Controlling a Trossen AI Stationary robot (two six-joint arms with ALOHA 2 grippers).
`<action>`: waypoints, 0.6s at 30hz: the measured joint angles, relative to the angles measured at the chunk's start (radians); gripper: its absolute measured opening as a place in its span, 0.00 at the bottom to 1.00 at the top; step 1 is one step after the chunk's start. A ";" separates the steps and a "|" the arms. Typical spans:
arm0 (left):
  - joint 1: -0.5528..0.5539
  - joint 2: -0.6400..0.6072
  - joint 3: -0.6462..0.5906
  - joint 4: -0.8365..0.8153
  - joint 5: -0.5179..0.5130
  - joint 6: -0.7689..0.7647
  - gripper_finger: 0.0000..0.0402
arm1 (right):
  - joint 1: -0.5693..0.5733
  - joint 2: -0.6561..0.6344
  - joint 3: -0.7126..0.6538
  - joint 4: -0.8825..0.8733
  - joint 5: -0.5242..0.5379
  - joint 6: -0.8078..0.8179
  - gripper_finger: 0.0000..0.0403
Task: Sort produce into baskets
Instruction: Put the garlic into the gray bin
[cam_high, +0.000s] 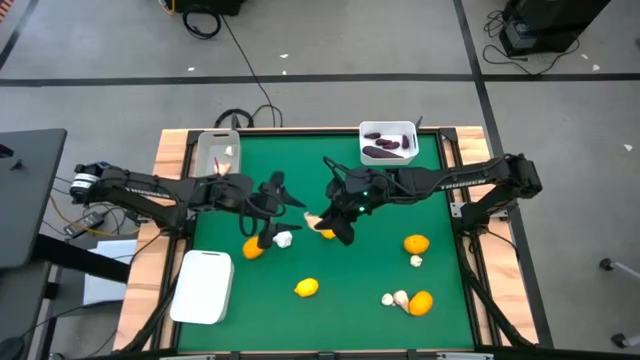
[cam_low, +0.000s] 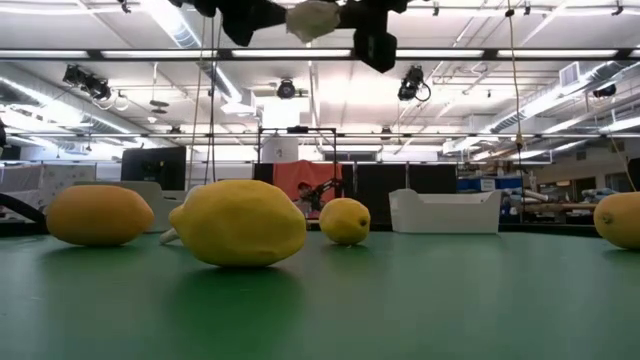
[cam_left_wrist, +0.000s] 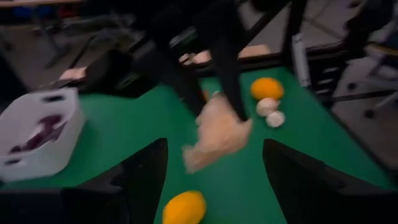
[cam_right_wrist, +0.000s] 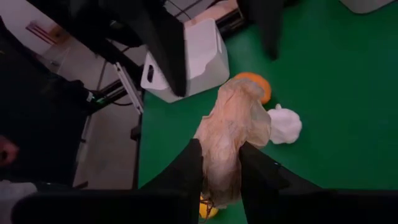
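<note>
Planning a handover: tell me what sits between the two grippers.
In the high view, a pale papery wrapper-like thing held by the right gripper hangs between it and the open left gripper; otherwise only bare green mat.

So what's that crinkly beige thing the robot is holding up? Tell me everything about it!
The beige thing looks like a thin, papery, wrinkled skin or wrapper, pale tan and a bit see-through. The right gripper pinches its lower end between two dark fingers, so it hangs lifted off the green table, above an orange fruit and a white garlic bulb. The left gripper is open, facing it without touching. What it really is, I can't tell.
</note>
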 joint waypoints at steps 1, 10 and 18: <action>0.000 0.000 0.000 0.007 0.013 0.000 0.65 | 0.000 0.000 0.000 0.000 0.000 0.000 0.22; 0.000 0.015 0.000 0.023 0.027 -0.008 0.48 | 0.000 0.000 0.000 0.061 -0.025 0.002 0.22; 0.000 0.042 0.000 0.051 0.028 -0.043 0.45 | 0.000 0.000 0.000 0.069 -0.032 0.014 0.22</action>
